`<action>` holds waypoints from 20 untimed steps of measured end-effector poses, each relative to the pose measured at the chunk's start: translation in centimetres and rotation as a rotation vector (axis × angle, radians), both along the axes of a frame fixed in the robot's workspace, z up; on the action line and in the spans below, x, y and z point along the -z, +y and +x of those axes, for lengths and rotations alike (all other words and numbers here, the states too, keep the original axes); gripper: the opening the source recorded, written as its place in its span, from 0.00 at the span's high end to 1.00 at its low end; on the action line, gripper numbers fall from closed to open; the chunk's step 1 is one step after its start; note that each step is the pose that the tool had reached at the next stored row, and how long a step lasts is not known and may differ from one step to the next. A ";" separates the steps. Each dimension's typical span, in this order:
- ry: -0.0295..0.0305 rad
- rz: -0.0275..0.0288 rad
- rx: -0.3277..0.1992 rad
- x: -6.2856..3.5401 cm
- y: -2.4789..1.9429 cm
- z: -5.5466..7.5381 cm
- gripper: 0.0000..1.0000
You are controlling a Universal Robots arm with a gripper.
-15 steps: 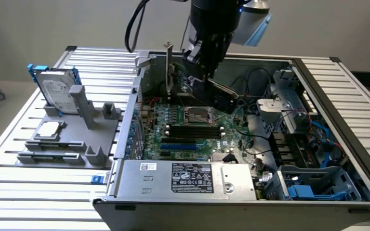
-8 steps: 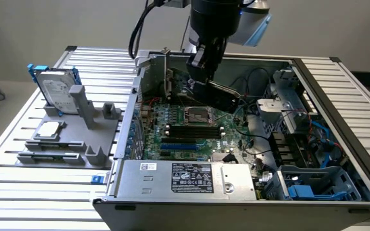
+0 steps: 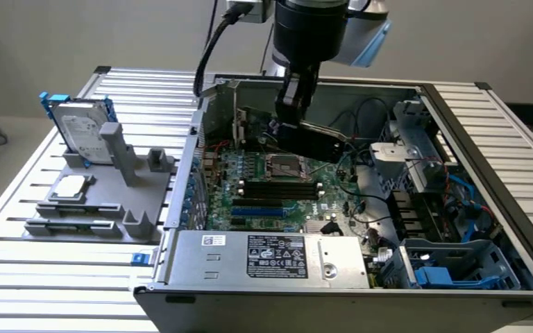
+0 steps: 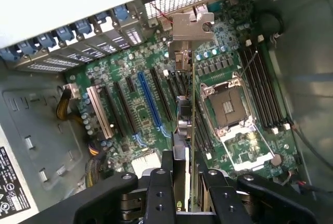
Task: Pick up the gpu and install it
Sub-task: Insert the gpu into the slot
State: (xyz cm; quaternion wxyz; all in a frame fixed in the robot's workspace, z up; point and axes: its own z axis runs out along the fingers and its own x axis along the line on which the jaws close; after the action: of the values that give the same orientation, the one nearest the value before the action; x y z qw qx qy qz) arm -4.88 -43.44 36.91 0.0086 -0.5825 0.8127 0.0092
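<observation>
The gpu (image 3: 320, 143), a dark flat card, hangs inside the open computer case (image 3: 488, 139) above the green motherboard (image 3: 271, 182), and my gripper (image 3: 291, 122) is shut on it from above. In the wrist view the gpu (image 4: 191, 104) shows edge-on between my gripper's (image 4: 185, 185) two black fingers. Its silver bracket (image 4: 192, 26) points toward the case's rear wall. The card hovers over the black expansion slots (image 4: 169, 91) between the blue slot (image 4: 151, 102) and the CPU socket (image 4: 229, 107). Whether its lower edge touches a slot I cannot tell.
A grey fixture (image 3: 109, 201) on the slatted table, at the exterior view's left, holds a silver hard drive in a blue frame (image 3: 81, 132) and a small square CPU chip (image 3: 70, 186). The power supply (image 3: 266, 257) sits at the case's near end. Cables and drive cages (image 3: 433, 208) crowd its right side.
</observation>
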 end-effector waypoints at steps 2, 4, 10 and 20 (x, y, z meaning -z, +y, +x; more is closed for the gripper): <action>-0.0008 0.0000 -0.036 0.20 0.00 0.0 0.74; -0.0015 0.0001 -0.072 0.41 0.00 0.0 0.74; -0.0029 0.0001 -0.181 1.03 0.00 0.0 0.74; -0.0051 0.0001 -0.329 2.04 0.00 -0.4 0.74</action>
State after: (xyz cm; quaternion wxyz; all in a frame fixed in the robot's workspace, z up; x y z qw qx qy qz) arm -5.27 -43.44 34.86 0.0091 -0.7079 0.7062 0.0091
